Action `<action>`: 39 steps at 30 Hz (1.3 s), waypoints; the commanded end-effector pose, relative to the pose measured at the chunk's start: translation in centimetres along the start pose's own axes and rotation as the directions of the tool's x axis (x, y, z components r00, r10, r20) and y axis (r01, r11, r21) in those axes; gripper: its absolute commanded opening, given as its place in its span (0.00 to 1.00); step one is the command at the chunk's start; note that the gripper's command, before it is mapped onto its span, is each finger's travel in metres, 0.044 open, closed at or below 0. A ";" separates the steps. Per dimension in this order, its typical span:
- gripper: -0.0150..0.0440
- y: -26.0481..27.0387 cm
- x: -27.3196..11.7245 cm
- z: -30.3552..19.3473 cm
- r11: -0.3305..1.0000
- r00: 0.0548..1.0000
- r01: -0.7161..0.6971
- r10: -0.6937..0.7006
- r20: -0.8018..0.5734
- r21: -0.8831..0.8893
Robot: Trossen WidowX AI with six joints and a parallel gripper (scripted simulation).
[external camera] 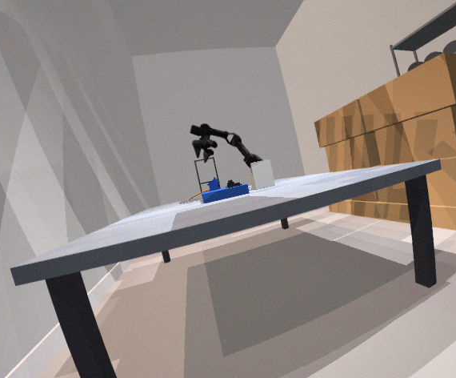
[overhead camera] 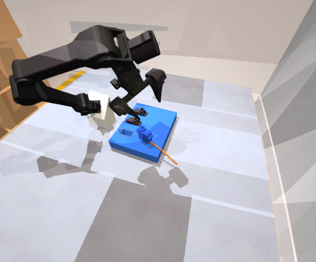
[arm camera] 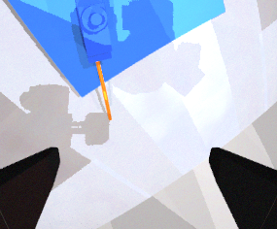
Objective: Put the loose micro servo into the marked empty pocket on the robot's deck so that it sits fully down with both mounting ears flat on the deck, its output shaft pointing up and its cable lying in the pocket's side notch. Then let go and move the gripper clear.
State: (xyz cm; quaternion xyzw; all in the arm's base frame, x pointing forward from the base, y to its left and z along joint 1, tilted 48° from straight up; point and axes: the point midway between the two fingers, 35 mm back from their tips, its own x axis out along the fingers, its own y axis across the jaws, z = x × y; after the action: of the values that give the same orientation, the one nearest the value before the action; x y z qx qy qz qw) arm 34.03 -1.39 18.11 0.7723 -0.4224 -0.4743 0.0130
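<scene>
The loose blue micro servo (overhead camera: pixel 144 134) (external camera: pixel 214 184) (arm camera: pixel 96 36) stands upright on the blue deck (overhead camera: pixel 163 115) (external camera: pixel 225 195) (arm camera: pixel 190 15), shaft up, beside the marked pocket. Its orange cable (overhead camera: pixel 163 152) (external camera: pixel 198 195) (arm camera: pixel 103 92) runs out over the deck's edge. The empty pocket (overhead camera: pixel 126 132) has a thin outline and a side notch; the wrist view does not show it. My gripper (overhead camera: pixel 149 109) (external camera: pixel 202 157) (arm camera: pixel 136 156) is open and empty, above the deck. In the wrist view the servo is beyond the fingertips, toward the upper left.
Two black servos (overhead camera: pixel 140 111) (overhead camera: pixel 133 121) sit in the deck in a row with the pocket. A pale block (overhead camera: pixel 103 112) (external camera: pixel 262 174) stands by the arm's base. A thin dark frame (external camera: pixel 196 172) shows behind the deck in the exterior view.
</scene>
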 end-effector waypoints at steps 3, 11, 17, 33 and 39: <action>1.00 0.5 4.7 2.3 0.987 0.984 -0.129 0.139 0.111 -0.092; 1.00 1.8 9.8 5.0 0.944 0.926 -0.252 0.300 0.232 -0.215; 1.00 2.0 10.2 5.2 0.942 0.924 -0.254 0.303 0.234 -0.218; 1.00 3.0 12.9 6.0 0.942 0.924 -0.255 0.304 0.234 -0.217; 1.00 3.3 13.8 6.2 0.942 0.924 -0.255 0.304 0.233 -0.218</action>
State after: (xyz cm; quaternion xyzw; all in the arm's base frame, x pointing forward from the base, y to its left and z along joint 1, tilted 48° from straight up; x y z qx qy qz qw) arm 30.33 -9.99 6.52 0.6316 -0.4819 -0.6005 0.0910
